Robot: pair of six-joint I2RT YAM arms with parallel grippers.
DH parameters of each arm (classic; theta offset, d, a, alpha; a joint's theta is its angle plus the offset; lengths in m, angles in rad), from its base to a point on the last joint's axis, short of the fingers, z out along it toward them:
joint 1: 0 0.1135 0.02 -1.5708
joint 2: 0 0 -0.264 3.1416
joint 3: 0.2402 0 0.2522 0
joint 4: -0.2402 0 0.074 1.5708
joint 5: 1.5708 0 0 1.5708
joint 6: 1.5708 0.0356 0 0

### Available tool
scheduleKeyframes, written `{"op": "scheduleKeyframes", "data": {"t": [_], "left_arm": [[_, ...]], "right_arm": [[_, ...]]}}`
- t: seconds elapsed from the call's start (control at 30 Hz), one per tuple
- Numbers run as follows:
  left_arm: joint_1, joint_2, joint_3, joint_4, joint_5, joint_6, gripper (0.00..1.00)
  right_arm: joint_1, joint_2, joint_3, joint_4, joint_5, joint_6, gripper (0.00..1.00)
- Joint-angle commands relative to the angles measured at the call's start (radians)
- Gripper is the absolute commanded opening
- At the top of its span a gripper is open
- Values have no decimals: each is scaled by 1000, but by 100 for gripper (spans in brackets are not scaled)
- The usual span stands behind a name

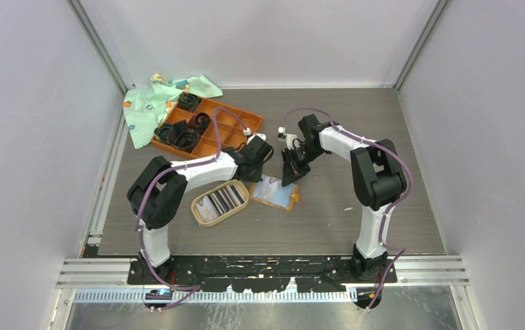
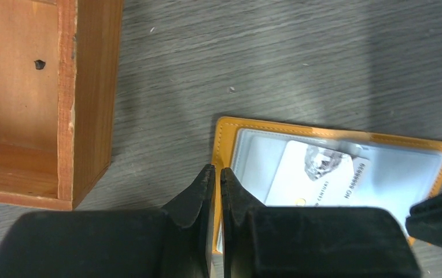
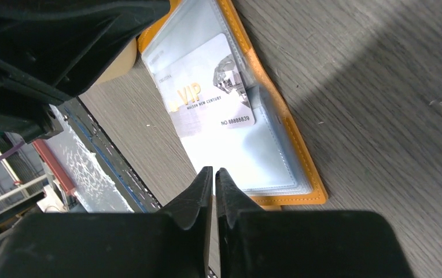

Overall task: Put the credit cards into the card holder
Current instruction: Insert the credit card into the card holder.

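Barely started: got one VIP card [image 3: 207, 87] on the open card holder [image 1: 273, 192] flat on the table, the other credit cards [image 1: 222, 199] waiting in the oval dish [image 1: 196, 204] beside it, left gripper [image 2: 213, 174] and right gripper [image 3: 212, 174] both pinched together at the holder's edges.

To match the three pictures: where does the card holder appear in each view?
Top external: the card holder lies at centre, right of the oval dish.
Left wrist: card holder lower right, opened.
Right wrist: card holder centre, opened.
Shared landmark: the white VIP card inside it.
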Motion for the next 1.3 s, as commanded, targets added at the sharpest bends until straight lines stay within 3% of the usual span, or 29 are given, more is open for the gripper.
{"op": "scheduleKeyframes", "data": {"t": [0.0,0.6,1.27], "left_arm": [[24,28,58,-62,-30,-43,9],[71,59,39,-62,58,-96,10],[66,46,-35,-11,169,-121,8]], "right_arm": [[2,2,-26,44,-7,69,11],[45,19,-106,170,123,260,9],[67,72,-44,260,94,304,9]]}}
